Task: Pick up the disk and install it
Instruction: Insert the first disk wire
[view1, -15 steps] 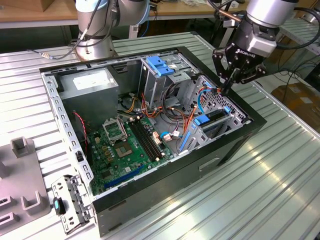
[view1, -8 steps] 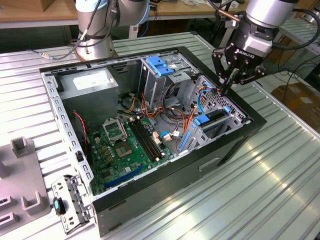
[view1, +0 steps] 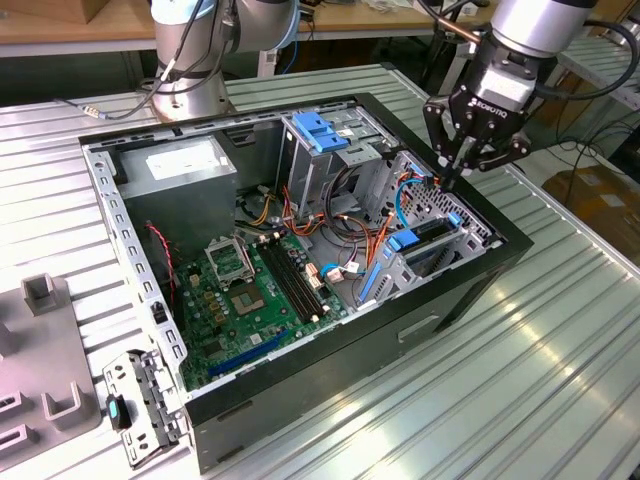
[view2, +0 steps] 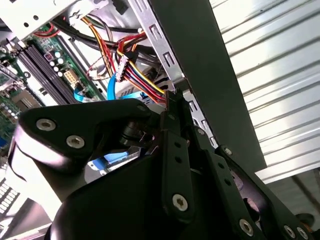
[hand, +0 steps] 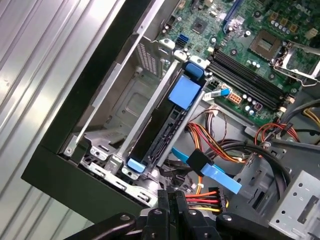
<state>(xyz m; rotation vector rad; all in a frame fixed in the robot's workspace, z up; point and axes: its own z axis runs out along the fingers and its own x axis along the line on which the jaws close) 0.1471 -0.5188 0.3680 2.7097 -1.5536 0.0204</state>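
We note a ribbed grey metal table (view1: 560, 330) bearing an open black tower computer case (view1: 470, 290). The black two-finger gripper (view1: 452, 178) hangs over the case's drive cage at the exterior view's right, fingers closed on a cable connector. The flat silver disk (view1: 428, 232) with blue plastic rails sits on edge in that cage, just below the fingertips.

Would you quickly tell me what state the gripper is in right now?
Gripper: closed, a cable connector in its grip, tips right by the coloured cables.
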